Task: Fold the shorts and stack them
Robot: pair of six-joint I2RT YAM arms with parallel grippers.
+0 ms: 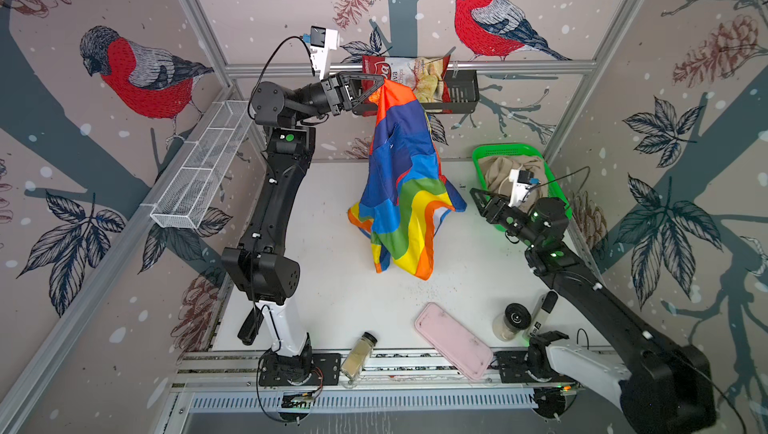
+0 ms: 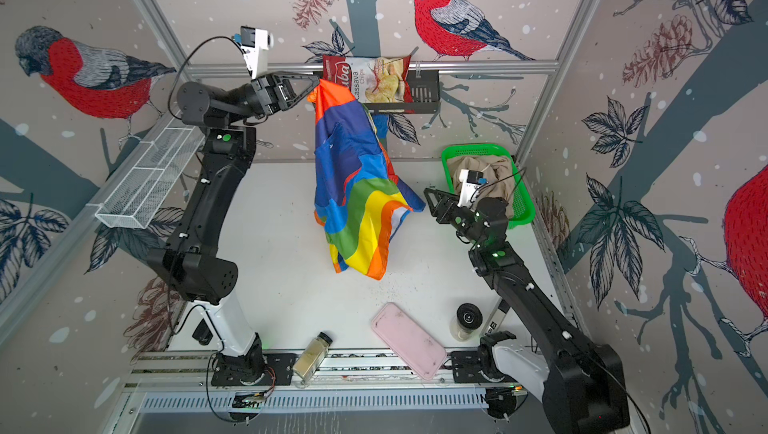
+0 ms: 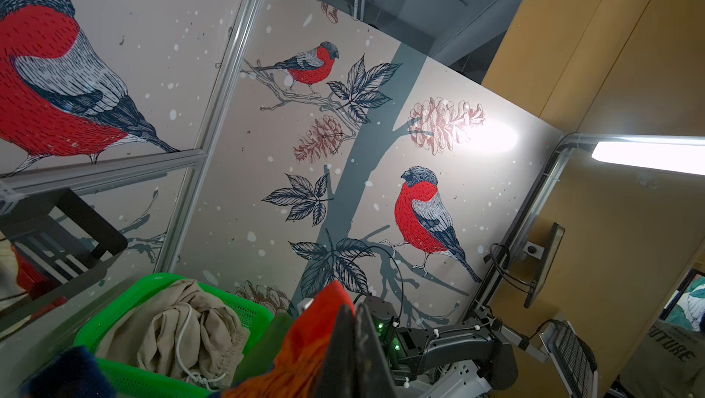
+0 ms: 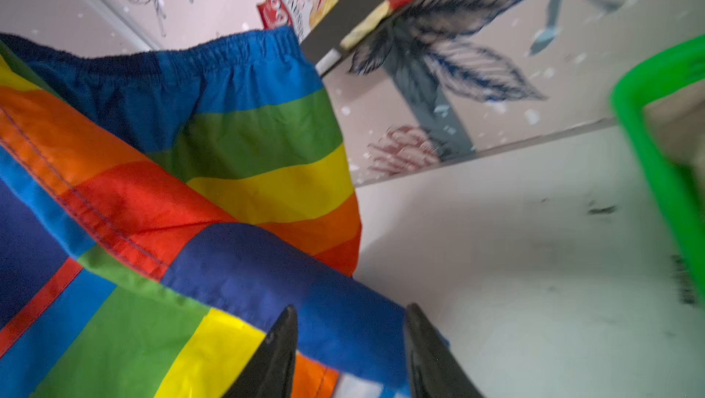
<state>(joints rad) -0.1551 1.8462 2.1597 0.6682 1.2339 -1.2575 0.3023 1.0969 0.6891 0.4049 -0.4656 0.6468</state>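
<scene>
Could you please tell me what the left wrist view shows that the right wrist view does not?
Only the left wrist view: the white cord on the beige shorts, the right arm, and the left gripper shut on an orange fold of the rainbow shorts.
Only the right wrist view: the blue gathered waistband and the right gripper, fingers apart, short of a blue corner.
Both: the rainbow shorts and the green basket; the right wrist view's beige blur inside it may be the beige shorts.

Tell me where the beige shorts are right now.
In both top views the beige shorts lie bunched inside the green basket, at the far right corner of the table, close to the right pincer.
</scene>
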